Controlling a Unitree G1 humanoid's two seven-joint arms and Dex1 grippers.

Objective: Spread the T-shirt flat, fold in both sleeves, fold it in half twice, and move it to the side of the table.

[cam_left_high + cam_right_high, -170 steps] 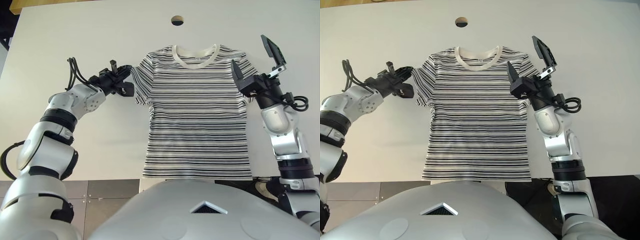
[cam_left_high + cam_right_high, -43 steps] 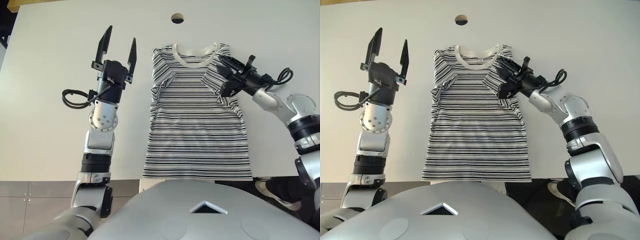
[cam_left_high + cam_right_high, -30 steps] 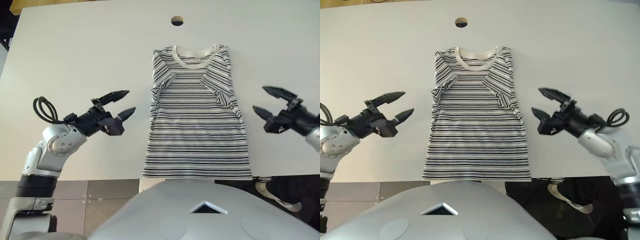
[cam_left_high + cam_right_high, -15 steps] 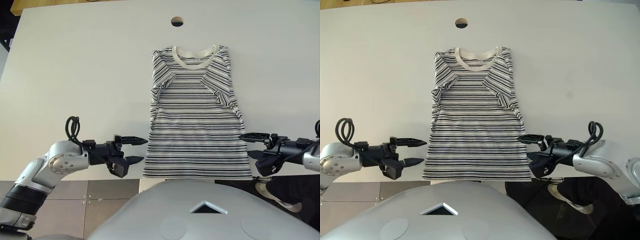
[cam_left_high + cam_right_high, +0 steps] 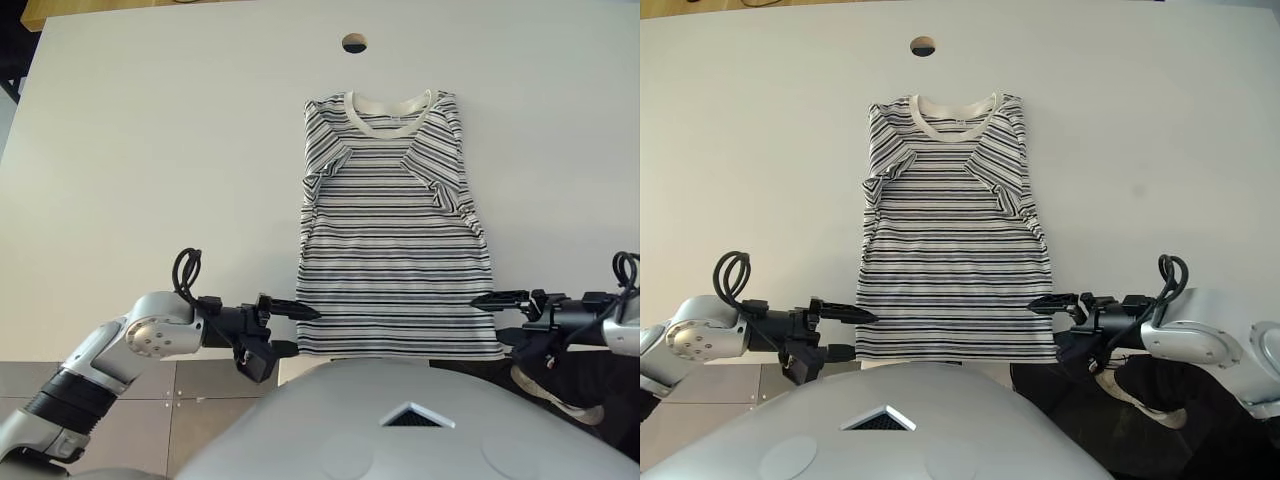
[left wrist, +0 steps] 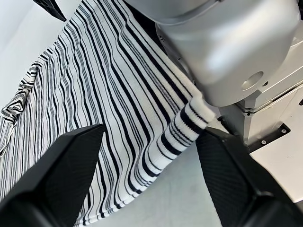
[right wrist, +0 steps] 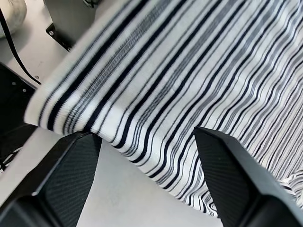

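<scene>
Find left hand (image 5: 305,330) released, jaws parted just beside the near-left hem corner. See T-shirt (image 5: 395,240) flat on bench (image 5: 150,150), sleeves folded in, hem at the near edge. Judge as light, limp knit, not slippery; likely sags unless pinched at both hem corners together. Find right hand (image 5: 488,318) likewise released at the near-right corner.

T-shirt (image 5: 395,230): soft knit cloth | table (image 5: 150,150): smooth matt top | pincer pads (image 6: 57,179): finely textured matt black
</scene>
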